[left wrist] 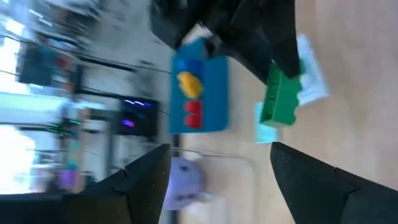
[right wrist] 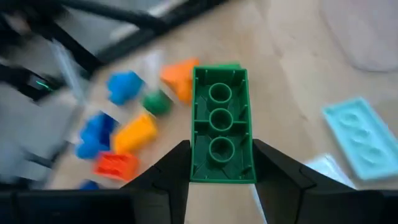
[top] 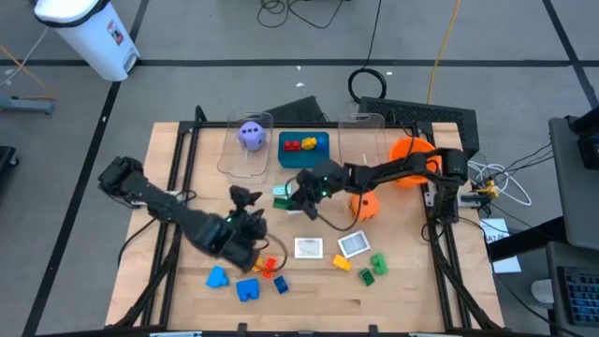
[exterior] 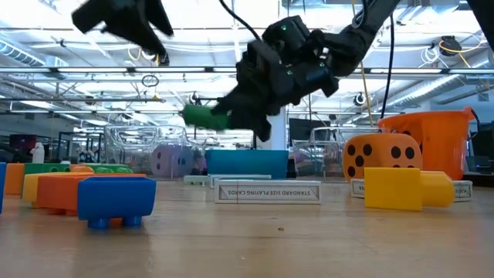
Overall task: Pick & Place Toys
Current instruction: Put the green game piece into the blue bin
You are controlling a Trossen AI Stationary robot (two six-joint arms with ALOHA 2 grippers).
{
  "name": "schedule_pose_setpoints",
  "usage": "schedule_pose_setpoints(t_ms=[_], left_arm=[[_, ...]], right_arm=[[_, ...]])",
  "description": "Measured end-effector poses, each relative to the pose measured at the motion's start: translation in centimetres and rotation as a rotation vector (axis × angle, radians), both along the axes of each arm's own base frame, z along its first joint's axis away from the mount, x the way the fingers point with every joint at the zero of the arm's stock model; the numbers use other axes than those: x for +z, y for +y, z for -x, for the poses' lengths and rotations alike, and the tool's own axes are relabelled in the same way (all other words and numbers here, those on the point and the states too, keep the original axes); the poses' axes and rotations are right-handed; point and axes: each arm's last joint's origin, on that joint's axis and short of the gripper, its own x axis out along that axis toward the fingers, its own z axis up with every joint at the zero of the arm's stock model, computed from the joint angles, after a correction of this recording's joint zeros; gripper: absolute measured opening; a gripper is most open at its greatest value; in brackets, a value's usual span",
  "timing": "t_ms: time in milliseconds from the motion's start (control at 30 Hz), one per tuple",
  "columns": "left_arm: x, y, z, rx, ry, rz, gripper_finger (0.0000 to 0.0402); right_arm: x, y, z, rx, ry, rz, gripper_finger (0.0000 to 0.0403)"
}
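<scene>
Between right claw (right wrist: pixel 221 163) fingers: green brick (right wrist: pixel 221 124), gripped by its long sides, carried above tabletop (top: pixel 412 290) near teal tray (top: pixel 304 150). Left claw (top: pixel 245 198) nearby, spread wide, empty. Risks: brick slipping from narrow grip; collision between closely spaced arms; release short of tray.

We see a wooden table (top: pixel 393 300) w/ a teal tray (top: pixel 320 154) at the far edge, betw. two clear plastic bins (top: pixel 229 154) (top: pixel 360 140). An orange bowl (top: pixel 410 150) sits just right of the second bin. Beyond the table: a black keyboard (top: pixel 426 114), a coiled cable (top: pixel 370 82) and a white bin (top: pixel 89 33) on grey floor.
</scene>
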Motion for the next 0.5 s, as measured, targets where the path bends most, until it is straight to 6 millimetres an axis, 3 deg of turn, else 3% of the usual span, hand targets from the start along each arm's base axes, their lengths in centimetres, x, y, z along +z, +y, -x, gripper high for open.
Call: schedule_pose_setpoints(t_ms=[233,367,500], left_arm=[[0.4,-2.9,2.1,-0.111,-0.062,-0.212,0.0278],[0.7,-3.4,2.6,-0.148,-0.068,-0.369,0.0278],[1.0,-3.1,2.5,-0.170,0.000,-0.532,0.0278]], right_arm=[[3.5,-2.1,-0.2,0.057,-0.281,-0.232,0.0138],[5.5,-3.3,0.3,0.107,-0.415,-0.358,0.0138],[6.2,-4.2,0.7,0.118,-0.447,-0.444,0.0138]])
